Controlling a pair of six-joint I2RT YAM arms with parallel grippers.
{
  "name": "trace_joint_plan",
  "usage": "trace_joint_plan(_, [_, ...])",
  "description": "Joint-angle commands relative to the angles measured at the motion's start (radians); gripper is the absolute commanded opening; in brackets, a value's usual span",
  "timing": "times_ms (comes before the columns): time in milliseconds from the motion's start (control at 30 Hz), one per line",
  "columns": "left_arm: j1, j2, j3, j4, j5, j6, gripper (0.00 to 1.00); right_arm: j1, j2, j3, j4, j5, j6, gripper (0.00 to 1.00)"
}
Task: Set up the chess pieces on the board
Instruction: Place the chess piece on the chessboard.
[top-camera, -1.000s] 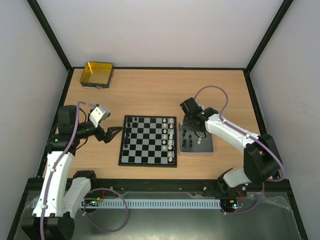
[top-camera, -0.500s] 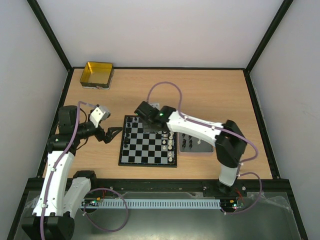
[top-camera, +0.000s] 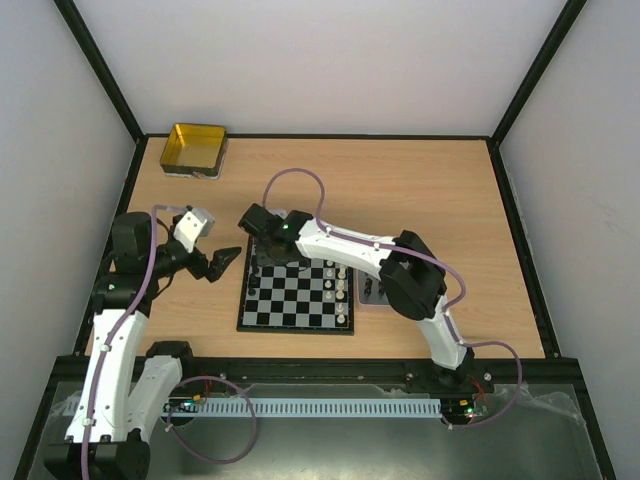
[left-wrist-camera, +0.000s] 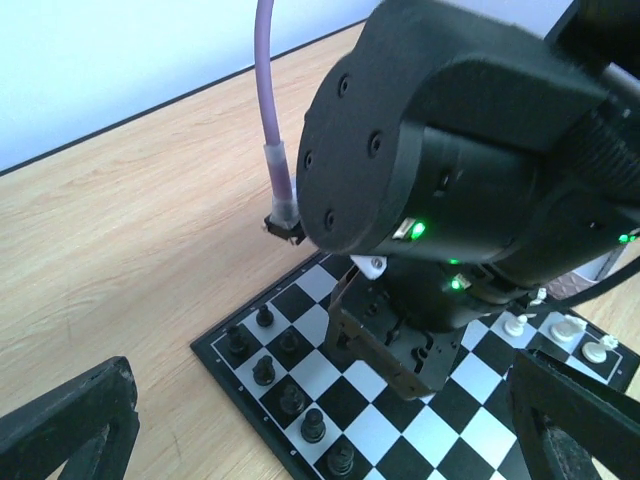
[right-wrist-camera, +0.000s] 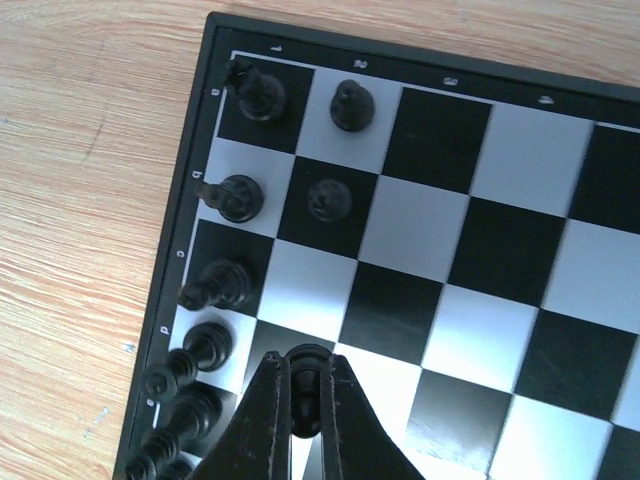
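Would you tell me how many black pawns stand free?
2 pawns: one in the corner row, one in the next; a third pawn in the right fingers; others may be hidden.

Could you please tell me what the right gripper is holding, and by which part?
The right gripper pinches a black chess piece by its upper sides.

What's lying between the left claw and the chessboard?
Only a narrow strip of bare wooden table, seen in the top view. The left claw hangs open just left of the board.
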Motion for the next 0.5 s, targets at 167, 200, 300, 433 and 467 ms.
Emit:
trace_joint_plan(167, [0.007, -0.026, -0.017, 0.068, -0.102, -0.059, 0.99, 0.002, 0.106, 0.121, -0.044, -0.021, -0.029, 0.03])
trace_joint_plan(200, [0.007, -0.033, -0.019, 0.076, -0.116, -0.067, 0.99, 0.003, 0.115, 0.128, -0.046, -0.021, -0.030, 0.03])
trace_joint_plan(300, [0.007, -0.050, -0.020, 0.095, -0.158, -0.085, 0.99, 0.003, 0.135, 0.149, -0.051, -0.021, -0.035, 0.03])
trace_joint_plan(433, [0.007, -0.058, -0.019, 0.117, -0.233, -0.114, 0.99, 0.003, 0.157, 0.174, -0.060, -0.015, -0.037, 0.03])
trace_joint_plan(467, [0.007, -0.056, -0.018, 0.121, -0.248, -0.118, 0.99, 0.003, 0.165, 0.181, -0.065, -0.012, -0.037, 0.03])
